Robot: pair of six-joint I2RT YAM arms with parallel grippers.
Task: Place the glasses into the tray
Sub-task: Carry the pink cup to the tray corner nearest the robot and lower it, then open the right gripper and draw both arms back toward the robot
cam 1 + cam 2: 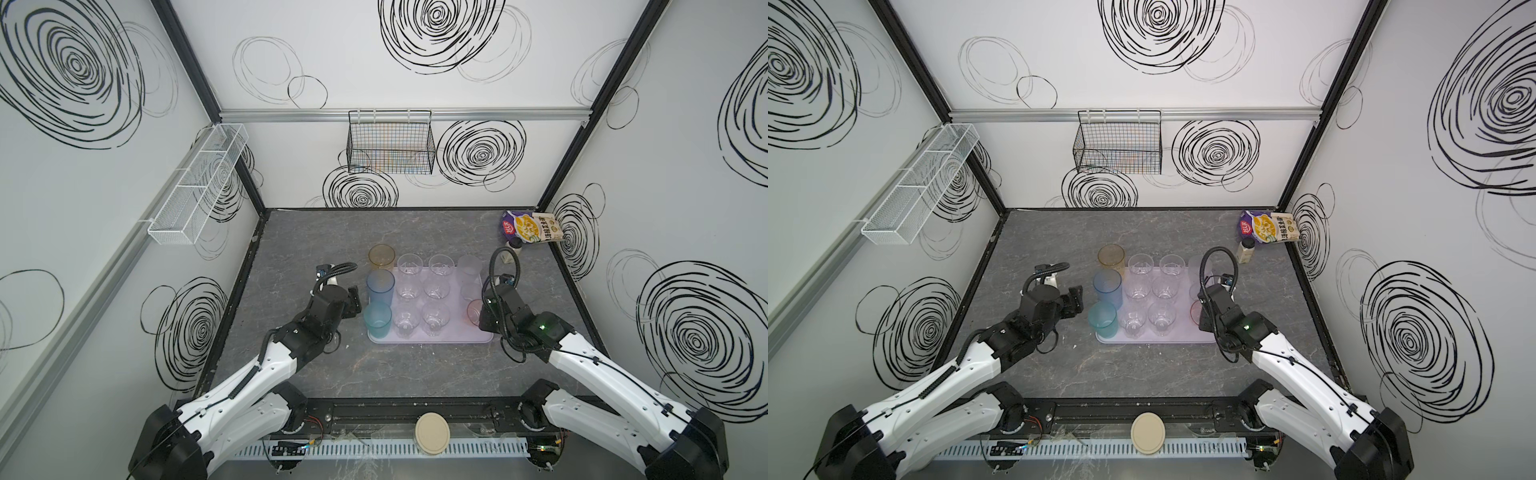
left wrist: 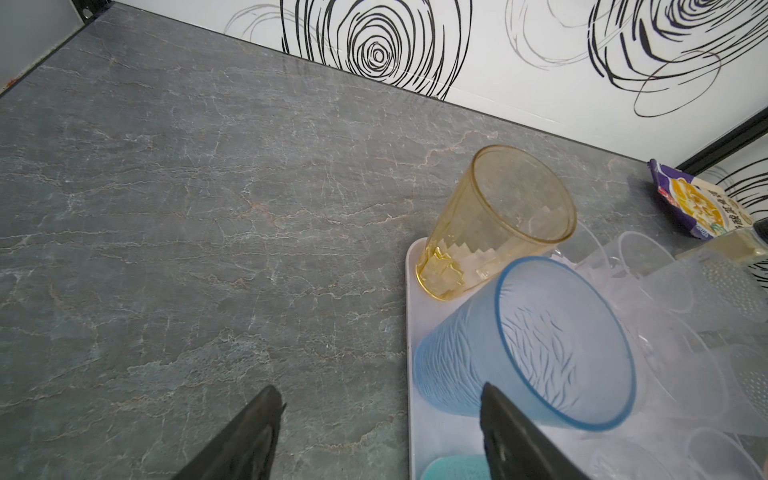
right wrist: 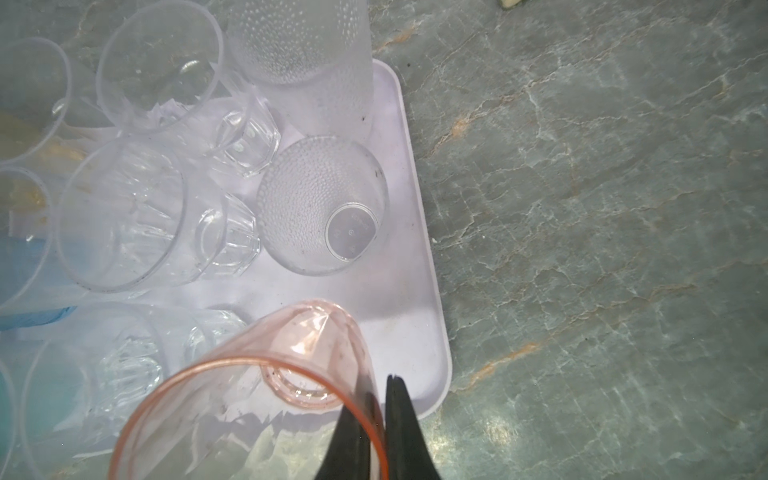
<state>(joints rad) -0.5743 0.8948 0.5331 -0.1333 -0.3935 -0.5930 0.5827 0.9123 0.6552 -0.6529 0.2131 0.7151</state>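
The pale lilac tray (image 1: 432, 340) lies mid-table with several glasses standing in it. An amber glass (image 1: 381, 255), a tall blue glass (image 1: 380, 287) and a teal glass (image 1: 377, 320) line its left side, clear ones fill the middle, and a frosted glass (image 1: 469, 266) stands at its far right. My right gripper (image 3: 380, 399) is shut on the wall of the pink glass (image 3: 266, 374), one finger inside and one outside; its base is over the tray's near right corner (image 3: 419, 332). My left gripper (image 2: 380, 390) is open and empty, just left of the blue glass (image 2: 528, 340).
A snack bag (image 1: 534, 227) and a small cream bottle (image 1: 1246, 249) stand at the back right corner. A black wire basket (image 1: 390, 145) hangs on the back wall, a white mesh shelf (image 1: 199, 187) on the left wall. A round cream disc (image 1: 432, 434) lies at the front edge.
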